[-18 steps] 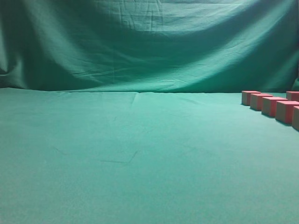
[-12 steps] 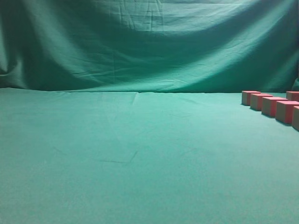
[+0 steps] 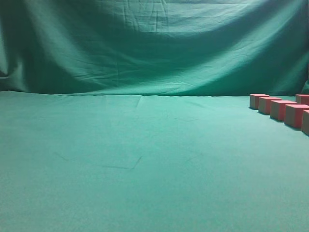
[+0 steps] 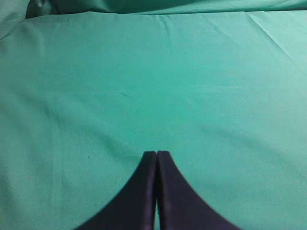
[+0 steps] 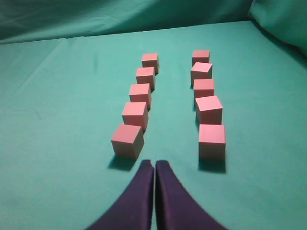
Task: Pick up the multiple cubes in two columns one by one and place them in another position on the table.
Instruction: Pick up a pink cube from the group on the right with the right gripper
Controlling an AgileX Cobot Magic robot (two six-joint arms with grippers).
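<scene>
In the right wrist view several pink cubes stand in two columns on the green table (image 5: 57, 143): a left column (image 5: 139, 95) and a right column (image 5: 206, 86). My right gripper (image 5: 154, 164) is shut and empty, just in front of the gap between the nearest left cube (image 5: 127, 140) and the nearest right cube (image 5: 212, 141). In the exterior view one column of cubes (image 3: 279, 109) shows at the far right edge, with another cube (image 3: 302, 99) behind it. My left gripper (image 4: 156, 154) is shut and empty over bare cloth.
The green cloth table (image 3: 145, 159) runs back to a draped green backdrop (image 3: 154, 48). The cloth has slight wrinkles (image 3: 130, 164). No arm shows in the exterior view.
</scene>
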